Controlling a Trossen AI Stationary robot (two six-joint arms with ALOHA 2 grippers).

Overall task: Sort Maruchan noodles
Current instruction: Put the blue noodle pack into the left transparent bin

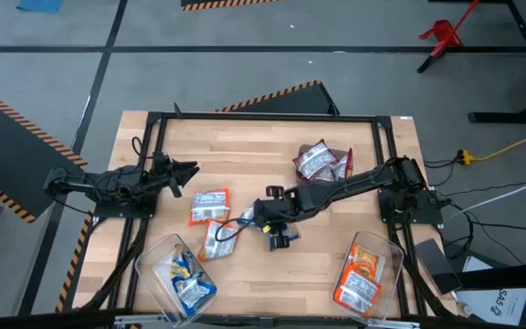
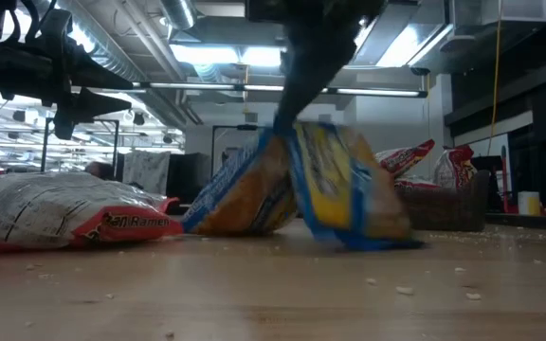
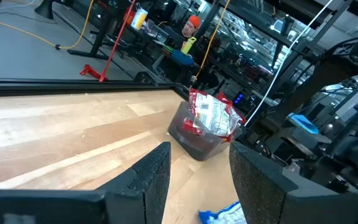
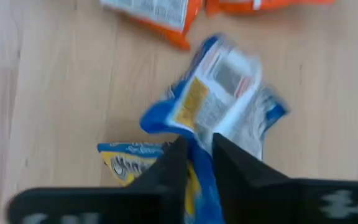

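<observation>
While the left gripper [image 1: 190, 168] waits over the table's left side with its fingers [image 3: 145, 180] partly open and nothing between them, the right gripper [image 1: 247, 219] sits at mid-table, fingers [image 4: 173, 165] nearly together, pinching the edge of a blue-yellow noodle packet [image 4: 222, 93]. Second blue-yellow packet [image 4: 126, 165]: tilted up against it. Orange packets [image 1: 210, 206]: just left. Red packets [image 1: 318, 161]: heaped in dark bin [image 3: 194, 140]. Clear bins [image 1: 153, 270], front: blue and orange packets inside.
</observation>
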